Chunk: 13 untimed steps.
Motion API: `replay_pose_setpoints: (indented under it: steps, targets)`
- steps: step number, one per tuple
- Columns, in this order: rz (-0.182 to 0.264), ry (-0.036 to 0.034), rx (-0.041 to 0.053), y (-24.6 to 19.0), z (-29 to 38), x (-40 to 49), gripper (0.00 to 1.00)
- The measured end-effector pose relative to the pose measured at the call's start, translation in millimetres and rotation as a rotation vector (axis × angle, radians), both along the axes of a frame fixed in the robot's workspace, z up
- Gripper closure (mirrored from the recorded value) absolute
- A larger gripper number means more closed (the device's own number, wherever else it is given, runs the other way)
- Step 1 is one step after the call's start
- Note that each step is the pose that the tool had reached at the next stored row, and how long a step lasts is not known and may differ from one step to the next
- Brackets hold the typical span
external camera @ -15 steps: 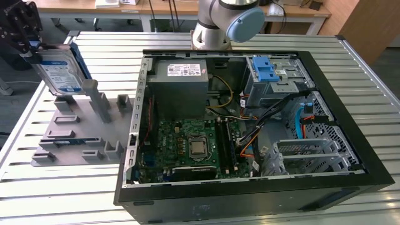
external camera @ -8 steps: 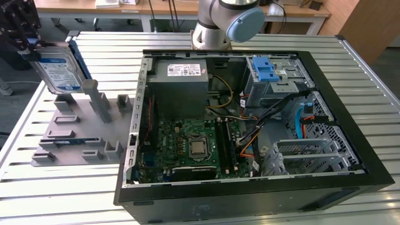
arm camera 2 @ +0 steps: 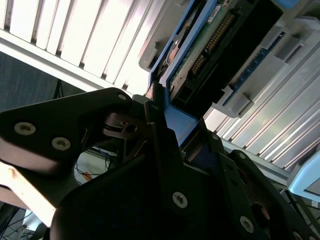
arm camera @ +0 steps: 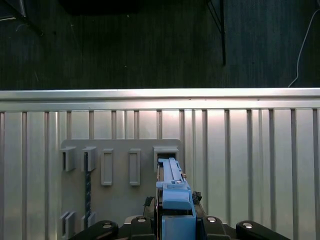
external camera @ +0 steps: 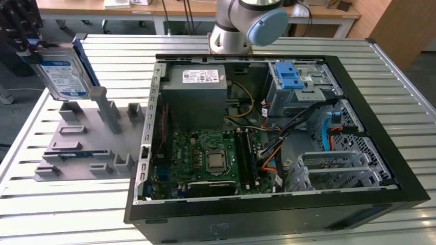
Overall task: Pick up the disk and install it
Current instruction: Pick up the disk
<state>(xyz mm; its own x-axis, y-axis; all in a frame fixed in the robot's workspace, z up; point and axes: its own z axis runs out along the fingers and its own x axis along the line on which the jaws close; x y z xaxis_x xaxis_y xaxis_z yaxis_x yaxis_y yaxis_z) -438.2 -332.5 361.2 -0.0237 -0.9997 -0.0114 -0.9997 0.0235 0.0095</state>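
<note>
The disk point(external camera: 65, 76), a silver drive with a blue-and-white label in a blue bracket, stands on edge at the exterior view's far left. My black gripper point(external camera: 28, 48) is shut on its upper end. Its lower end is at the back of the grey holder plate point(external camera: 81, 148); I cannot tell whether it is clear of the slot. In the first wrist view the disk's blue bracket edge point(arm camera: 172, 192) runs from between my fingers point(arm camera: 140, 222) down to a slot in the holder plate point(arm camera: 117, 200). The second wrist view shows the disk's green circuit board point(arm camera 2: 210, 40).
The open black computer case point(external camera: 381, 153) lies to the exterior view's right of the holder. Inside are a grey metal box with a white sticker point(external camera: 197, 87), the motherboard point(external camera: 208, 161), and a drive cage with a blue latch point(external camera: 289, 79). The arm's base point(external camera: 235, 30) stands behind it.
</note>
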Motion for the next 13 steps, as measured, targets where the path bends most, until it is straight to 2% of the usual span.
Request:
replay_pose_setpoints:
  steps: [13]
  targets:
    - [0.0, 0.0, 0.0, 0.0, 6.0, 0.0, 0.64]
